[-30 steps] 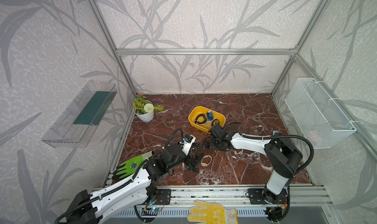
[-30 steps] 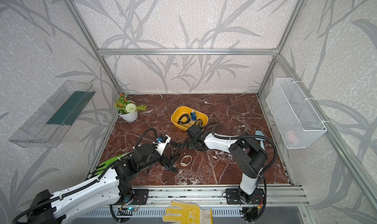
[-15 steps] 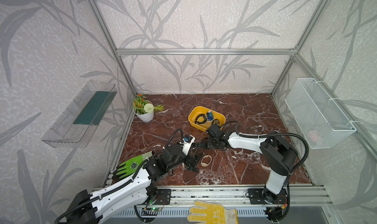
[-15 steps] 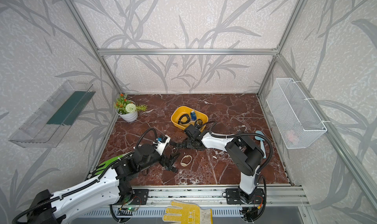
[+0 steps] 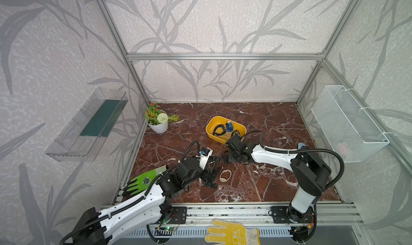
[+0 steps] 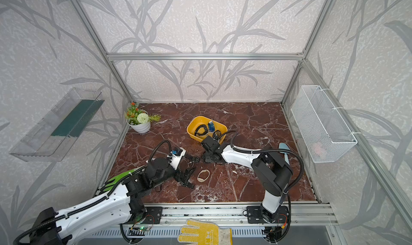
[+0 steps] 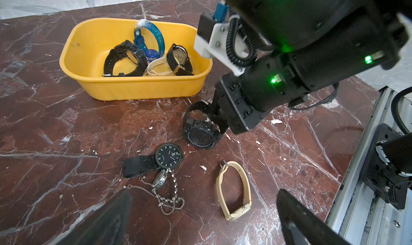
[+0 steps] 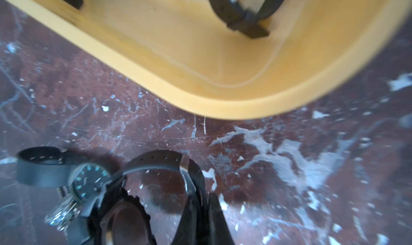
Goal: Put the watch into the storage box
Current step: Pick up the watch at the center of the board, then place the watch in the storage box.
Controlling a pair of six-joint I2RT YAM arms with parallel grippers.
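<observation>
Clenched on the watch [image 7: 199, 133] by its looped strap with the right pincer [image 7: 218, 121]; resting on the bench [image 7: 66, 125] just short of the box [image 7: 138, 88], beside a flat-dial watch [image 7: 168, 155]. Standing by with the left pincer [image 7: 204, 194], released wide. Probably chunky and case-heavy, hardly fragile, with a pliant, slightly slick rubber strap: expect dangling and swinging. Best pinched near the case, across the strap's width, then lifted slowly over the low wall
</observation>
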